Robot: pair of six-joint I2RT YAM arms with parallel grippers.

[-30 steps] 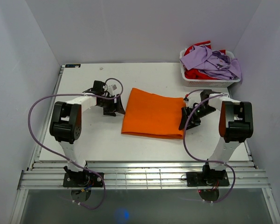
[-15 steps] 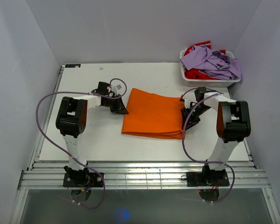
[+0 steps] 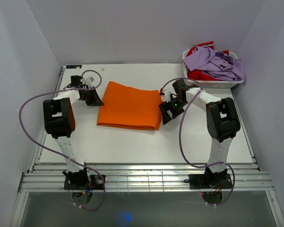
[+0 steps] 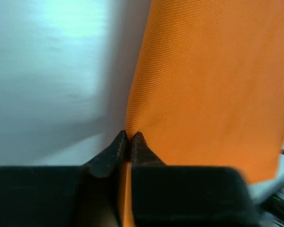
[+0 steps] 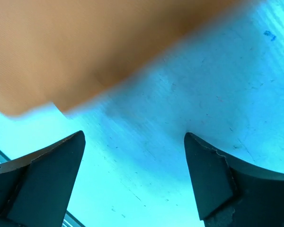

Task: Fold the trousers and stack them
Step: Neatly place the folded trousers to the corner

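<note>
The bright orange trousers lie folded into a flat rectangle on the white table, left of the middle. My left gripper is at their left edge and is shut on that edge; in the left wrist view its fingertips pinch the orange cloth. My right gripper is just off the trousers' right edge. In the right wrist view it is open and empty over bare table, with the orange cloth beyond it.
A white basket at the back right holds a lilac shirt over a red garment. Purple cables loop from both arms. Grey walls close in the table on three sides.
The folded trousers have slid left across the table, pulled by my left gripper. My right gripper has followed leftwards and now stands open just off the right edge.
</note>
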